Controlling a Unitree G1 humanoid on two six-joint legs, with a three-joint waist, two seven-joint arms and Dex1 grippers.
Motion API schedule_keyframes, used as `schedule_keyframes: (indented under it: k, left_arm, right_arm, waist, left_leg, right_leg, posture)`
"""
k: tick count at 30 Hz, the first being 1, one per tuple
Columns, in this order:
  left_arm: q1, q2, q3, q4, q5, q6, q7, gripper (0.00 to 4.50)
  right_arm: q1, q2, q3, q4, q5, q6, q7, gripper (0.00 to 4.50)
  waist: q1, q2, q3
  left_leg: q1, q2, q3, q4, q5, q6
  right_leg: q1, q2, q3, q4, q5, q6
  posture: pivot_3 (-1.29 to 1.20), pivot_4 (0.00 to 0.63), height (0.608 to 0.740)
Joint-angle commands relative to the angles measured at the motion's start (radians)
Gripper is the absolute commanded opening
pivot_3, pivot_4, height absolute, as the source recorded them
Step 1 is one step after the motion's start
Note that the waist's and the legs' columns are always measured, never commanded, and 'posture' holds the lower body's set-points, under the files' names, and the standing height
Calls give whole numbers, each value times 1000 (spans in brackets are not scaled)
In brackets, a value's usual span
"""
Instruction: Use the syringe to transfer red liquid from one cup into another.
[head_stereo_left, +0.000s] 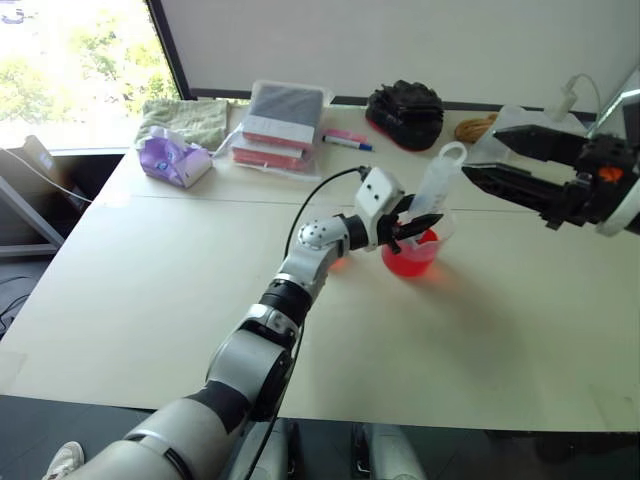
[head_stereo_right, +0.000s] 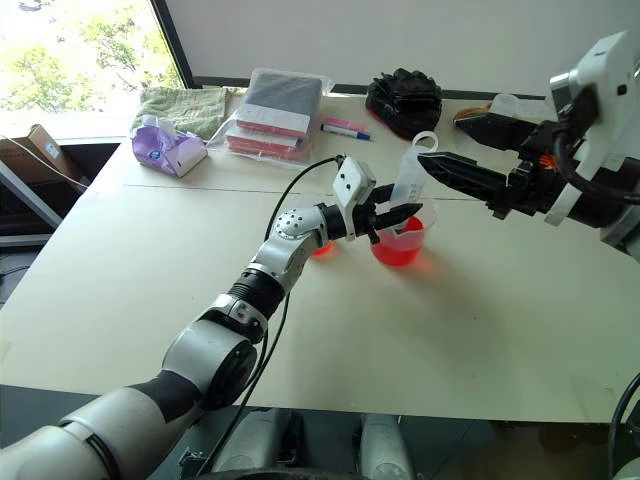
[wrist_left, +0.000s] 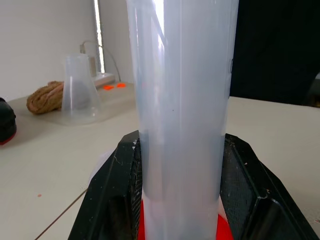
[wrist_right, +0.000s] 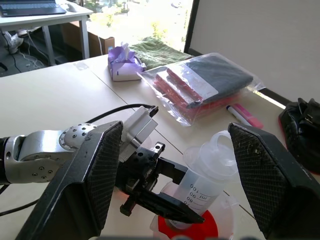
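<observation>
Left eye view: at frame centre my left fingers (head_stereo_left: 412, 226) are clamped on the syringe (head_stereo_left: 436, 185), whose long axis slants up-right with its tip down in the spouted cup (head_stereo_left: 413, 250). Right wrist view: my right fingers (wrist_right: 182, 150) stand apart, flanking the plunger end.

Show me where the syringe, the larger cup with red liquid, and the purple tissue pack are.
syringe (head_stereo_left: 437, 185), left eye view, on its clear barrel.
larger cup (head_stereo_left: 412, 255), left eye view, on its red-filled wall.
purple tissue pack (head_stereo_left: 172, 160), left eye view, on its top.
</observation>
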Motion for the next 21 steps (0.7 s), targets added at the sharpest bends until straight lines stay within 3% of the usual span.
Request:
schedule_keyframes:
  k: [1,7,11,21]
  left_arm:
    - [24,-14,-14,-22,12,-37,8,1583]
    - [41,-24,-13,-53,6,-39,15,1583]
    - [43,-29,-13,-64,2,-36,16,1583]
    - [56,-36,-22,-87,-5,-23,15,1583]
  right_arm:
    - [-19,-10,-34,24,97,10,-90,3525]
    - [-37,2,55,86,291,9,-314,3525]
    - [-57,27,119,93,332,-22,-403,3525]
    - [-97,70,227,124,267,-58,-579,3525]
  waist:
    - [0,0,0]
    - [0,0,0]
    - [0,0,0]
    - [0,0,0]
  left_leg:
    - [0,0,0,0,0,0]
    - [0,0,0,0,0,0]
    - [0,0,0,0,0,0]
    - [0,0,0,0,0,0]
  right_leg:
    - [0,0,0,0,0,0]
    - [0,0,0,0,0,0]
    - [0,0,0,0,0,0]
    - [0,0,0,0,0,0]
  posture:
    - [0,150,740]
    - [0,150,740]
    - [0,150,740]
    - [0,150,740]
